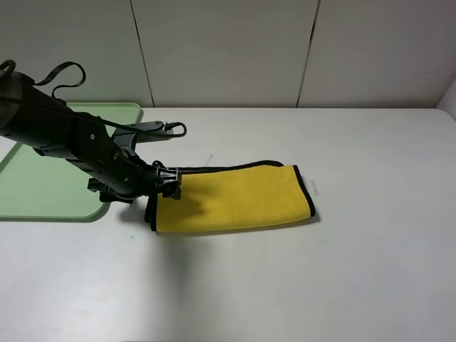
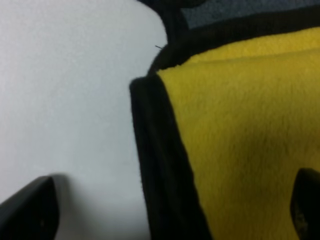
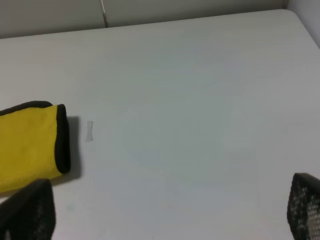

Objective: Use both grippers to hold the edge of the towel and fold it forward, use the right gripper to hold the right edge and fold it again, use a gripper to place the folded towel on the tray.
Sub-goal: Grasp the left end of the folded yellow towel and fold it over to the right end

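The yellow towel (image 1: 235,199) lies folded into a long strip on the white table, black trim around it. My left gripper (image 1: 168,188) is at the towel's left end. In the left wrist view the towel (image 2: 240,140) fills the right part of the frame, and my left gripper (image 2: 167,210) is open with its jaws either side of the black-trimmed edge (image 2: 160,165), not closed on it. The mint-green tray (image 1: 35,192) lies at the far left, partly under the left arm. My right gripper (image 3: 165,212) is open and empty over bare table beyond the towel's right end (image 3: 27,145). It is out of the exterior view.
A small white mark (image 3: 89,131) sits on the table just past the towel's right end and also shows in the exterior view (image 1: 313,189). A pale panelled wall (image 1: 228,50) runs along the table's far edge.
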You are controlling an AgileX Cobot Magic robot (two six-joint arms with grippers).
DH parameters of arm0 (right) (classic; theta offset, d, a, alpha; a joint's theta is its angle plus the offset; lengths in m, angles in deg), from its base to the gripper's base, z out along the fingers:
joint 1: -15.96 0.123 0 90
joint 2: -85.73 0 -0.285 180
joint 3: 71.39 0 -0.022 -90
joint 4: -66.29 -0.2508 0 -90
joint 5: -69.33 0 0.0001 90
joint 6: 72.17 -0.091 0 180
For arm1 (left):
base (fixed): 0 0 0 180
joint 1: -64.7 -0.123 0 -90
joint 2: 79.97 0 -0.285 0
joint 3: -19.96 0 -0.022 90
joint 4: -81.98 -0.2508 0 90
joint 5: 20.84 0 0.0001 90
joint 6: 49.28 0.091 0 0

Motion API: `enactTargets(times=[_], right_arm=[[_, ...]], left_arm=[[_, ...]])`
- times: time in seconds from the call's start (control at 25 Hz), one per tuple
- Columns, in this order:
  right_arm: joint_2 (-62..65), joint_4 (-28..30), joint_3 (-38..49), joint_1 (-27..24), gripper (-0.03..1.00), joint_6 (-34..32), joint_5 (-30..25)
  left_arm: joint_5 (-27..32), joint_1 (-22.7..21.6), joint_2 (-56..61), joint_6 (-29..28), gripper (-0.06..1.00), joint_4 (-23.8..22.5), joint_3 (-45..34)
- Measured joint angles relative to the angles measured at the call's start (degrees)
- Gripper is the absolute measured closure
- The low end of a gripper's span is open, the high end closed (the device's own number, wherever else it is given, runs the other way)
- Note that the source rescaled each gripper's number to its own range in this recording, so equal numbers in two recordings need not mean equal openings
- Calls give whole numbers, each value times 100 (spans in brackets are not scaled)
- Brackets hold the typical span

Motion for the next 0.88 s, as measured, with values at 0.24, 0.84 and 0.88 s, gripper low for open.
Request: enactTargets(times=[0.24,0.84,0.88], right_arm=[[0,-5,0,0,-3,0,0],[0,-5,0,0,-3,0,0],[0,-11,0,0,-3,0,0]], left_arm=[[46,0,-5,102,13,-26,0],[697,0,-271,464,14,-75,431],[709,0,-271,466,14,-77,431]])
